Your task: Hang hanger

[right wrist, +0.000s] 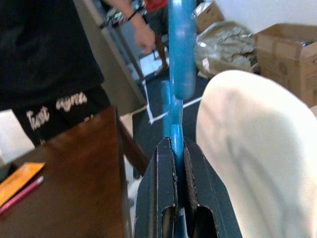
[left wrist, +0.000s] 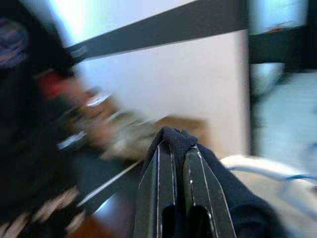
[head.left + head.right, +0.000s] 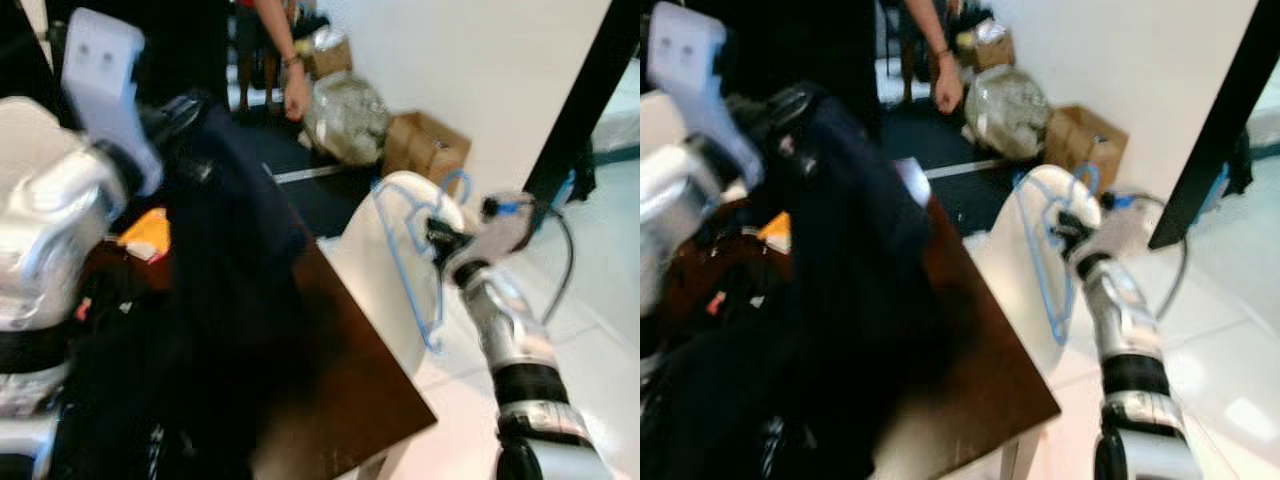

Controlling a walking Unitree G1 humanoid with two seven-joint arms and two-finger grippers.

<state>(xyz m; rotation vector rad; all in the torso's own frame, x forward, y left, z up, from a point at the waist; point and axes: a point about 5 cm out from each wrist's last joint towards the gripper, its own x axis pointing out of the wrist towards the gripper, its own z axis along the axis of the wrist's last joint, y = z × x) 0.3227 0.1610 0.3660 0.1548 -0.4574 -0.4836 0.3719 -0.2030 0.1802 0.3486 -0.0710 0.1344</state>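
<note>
A dark wooden table takes up the lower middle of the head views, its corner pointing toward the pale tiled floor. Draped over the table's left side is a large dark garment; the picture is blurred there, so its kind is hard to tell. The left gripper is raised at the upper left, its two black fingers pressed together on a fold of that dark cloth. Just off the table's right edge stands a white rounded chair back. Beyond it, against the white wall, sit an open cardboard box and a crumpled clear plastic bag. A person stands at the far end of the table, one hand hanging down. On the tabletop lies an orange packet.

The right gripper reaches over the chair back, its jaws clenched on the stem of a blue wire hanger, which hangs against the chair's white curve with its hook pointing up and back toward the wrist.
</note>
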